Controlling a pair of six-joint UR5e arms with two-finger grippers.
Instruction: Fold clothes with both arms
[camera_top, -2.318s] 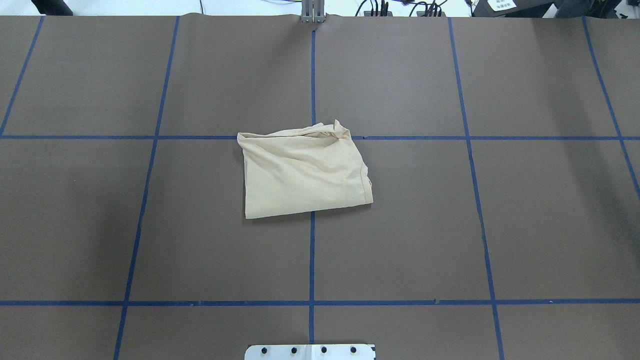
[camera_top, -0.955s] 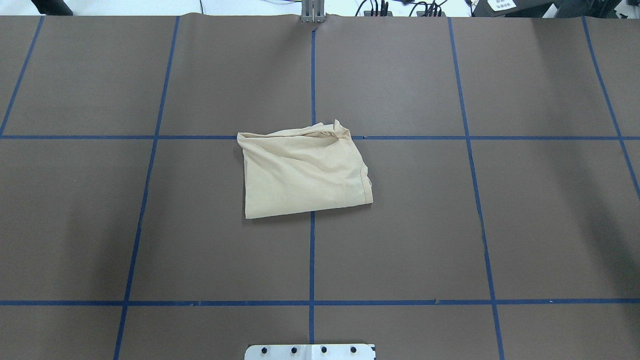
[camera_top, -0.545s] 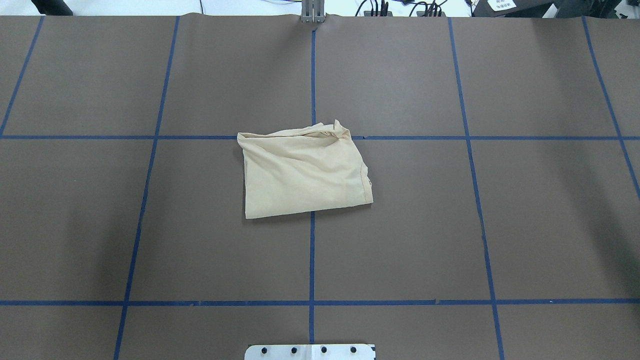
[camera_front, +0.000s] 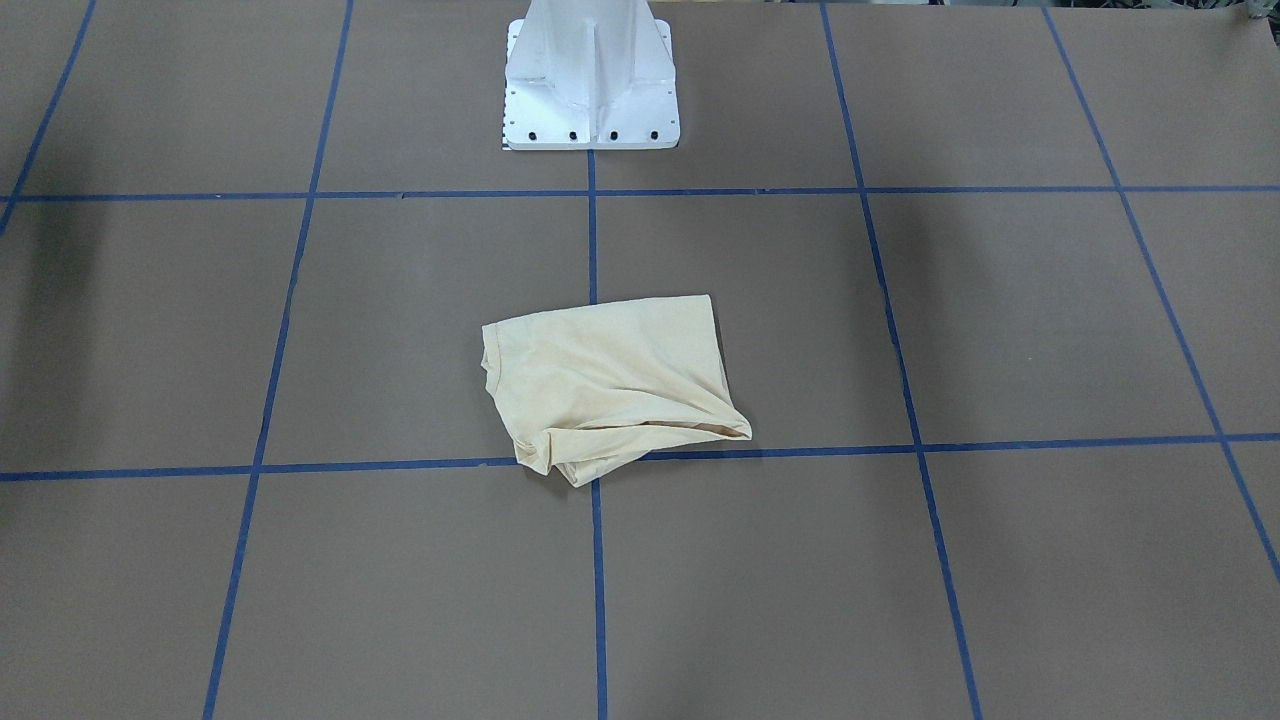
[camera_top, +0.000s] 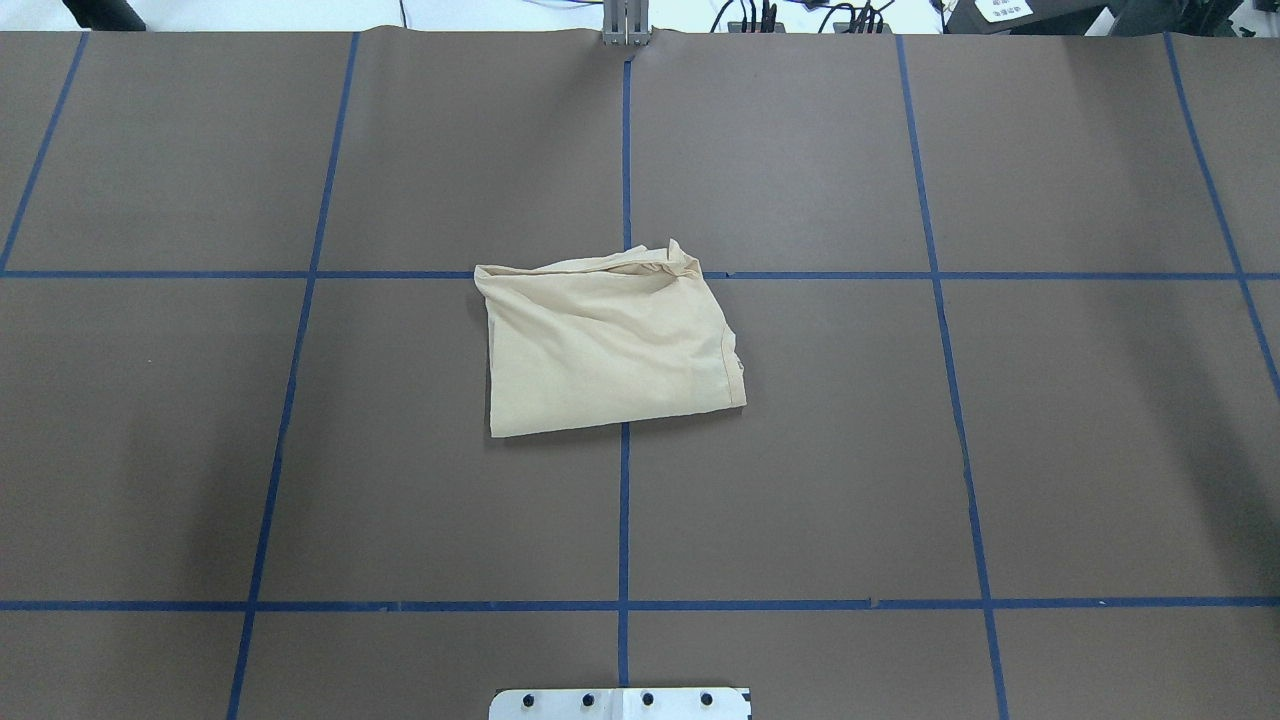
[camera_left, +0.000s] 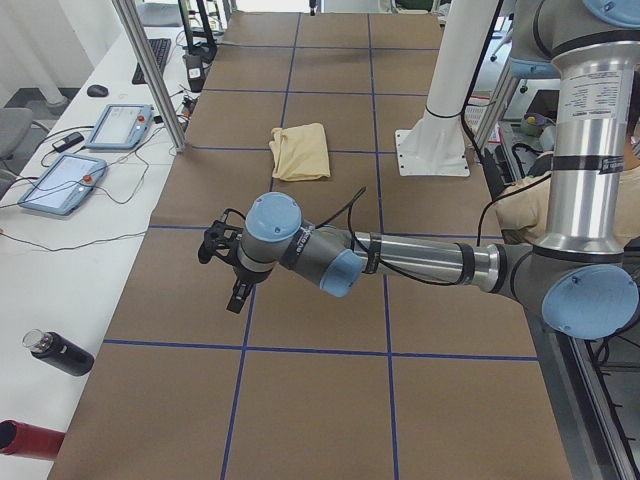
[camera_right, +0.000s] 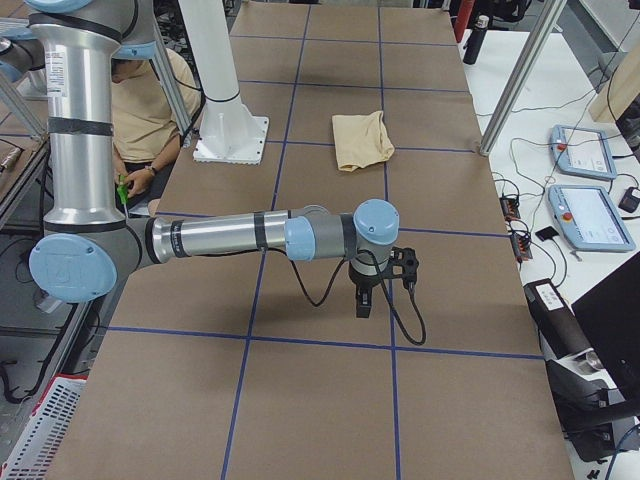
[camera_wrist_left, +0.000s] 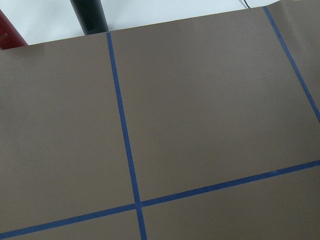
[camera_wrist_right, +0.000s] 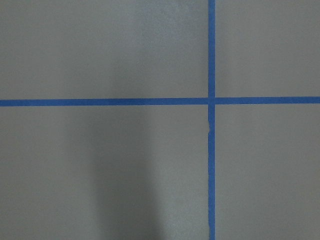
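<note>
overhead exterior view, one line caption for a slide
Cream T-shirt, folded to a rough rectangle, lying on the brown table over a crossing of blue tape lines.

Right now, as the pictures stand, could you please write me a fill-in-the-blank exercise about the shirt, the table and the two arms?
1. The T-shirt lies on the table already ____ into a small bundle.
2. The tape lines that cross under it are ____ in colour.
3. Of the left arm's fingers and the right arm's fingers, ____ pair touches the T-shirt.
Missing words: folded; blue; neither.
</note>
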